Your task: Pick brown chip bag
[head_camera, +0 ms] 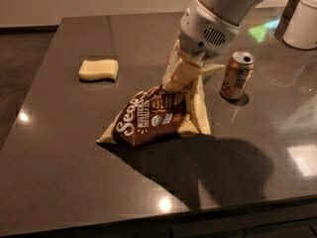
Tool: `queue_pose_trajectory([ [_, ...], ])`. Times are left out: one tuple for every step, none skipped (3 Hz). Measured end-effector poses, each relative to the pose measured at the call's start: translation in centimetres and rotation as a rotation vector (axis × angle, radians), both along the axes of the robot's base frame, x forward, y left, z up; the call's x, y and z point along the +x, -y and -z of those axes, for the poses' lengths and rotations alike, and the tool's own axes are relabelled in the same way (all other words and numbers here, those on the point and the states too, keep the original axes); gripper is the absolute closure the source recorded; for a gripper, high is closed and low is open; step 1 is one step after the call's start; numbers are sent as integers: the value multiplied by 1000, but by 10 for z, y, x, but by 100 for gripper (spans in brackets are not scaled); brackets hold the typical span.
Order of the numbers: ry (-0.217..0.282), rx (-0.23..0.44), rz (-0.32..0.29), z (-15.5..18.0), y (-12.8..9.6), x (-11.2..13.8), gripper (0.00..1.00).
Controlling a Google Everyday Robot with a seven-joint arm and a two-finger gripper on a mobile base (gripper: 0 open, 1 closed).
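Note:
The brown chip bag [148, 120] has a dark brown front with white script and cream edges. It hangs tilted, its upper right end raised and its lower left corner still touching the dark table [64, 177]. My gripper [181, 81] comes down from the upper right on a white arm and is shut on the bag's top edge. The cream fingers [179, 73] pinch the bag just above its brown front.
An orange-brown drink can [237, 75] stands upright just right of the bag. A pale yellow sponge [99, 69] lies at the left. A white container [303, 21] stands at the back right corner. The table's front edge runs along the bottom.

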State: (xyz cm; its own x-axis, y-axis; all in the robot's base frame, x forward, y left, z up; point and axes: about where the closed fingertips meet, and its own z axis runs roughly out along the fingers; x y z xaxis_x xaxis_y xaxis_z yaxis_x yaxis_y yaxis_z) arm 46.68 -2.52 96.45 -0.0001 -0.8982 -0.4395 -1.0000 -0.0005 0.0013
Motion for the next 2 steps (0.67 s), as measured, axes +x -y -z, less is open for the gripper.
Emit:
queue_pose_trajectory([
  [15, 78, -27, -31, 5, 3, 100],
  [38, 139, -48, -57, 8, 4, 100],
])
